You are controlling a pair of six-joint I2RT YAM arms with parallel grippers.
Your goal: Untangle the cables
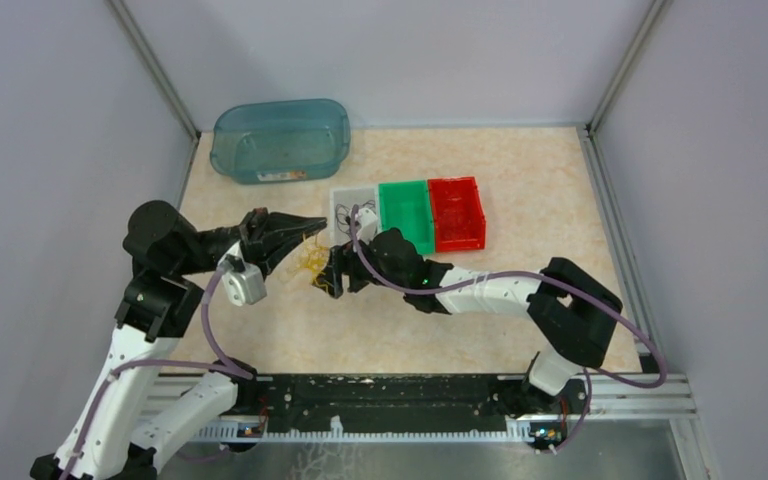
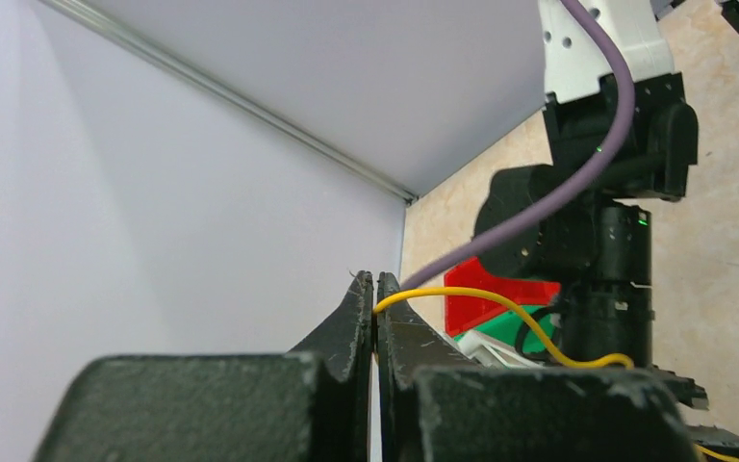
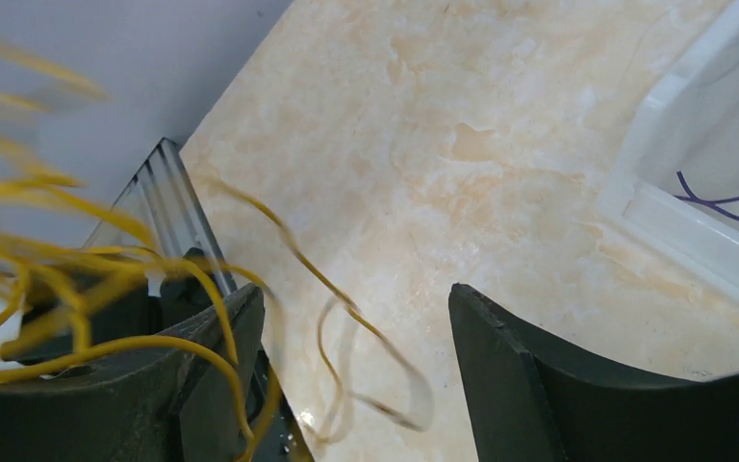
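My left gripper (image 1: 312,228) is shut on a thin yellow cable (image 2: 500,306), pinched at the tips of the jaws (image 2: 375,281). The cable runs from there to a curly yellow clump (image 1: 312,262) hanging between the two grippers above the table. My right gripper (image 1: 328,276) is open next to the clump. In the right wrist view several yellow strands (image 3: 77,298) drape over its left finger (image 3: 221,337), and a blurred loop (image 3: 366,332) hangs between the open jaws (image 3: 354,294). Dark purple cables (image 1: 345,212) lie in a white bin (image 3: 674,231). No red cable shows.
A white bin (image 1: 339,196), a green bin (image 1: 406,212) and a red bin (image 1: 457,212) stand side by side behind the grippers. A teal plastic tub (image 1: 280,140) sits at the back left. Grey walls enclose the marbled table (image 1: 520,180).
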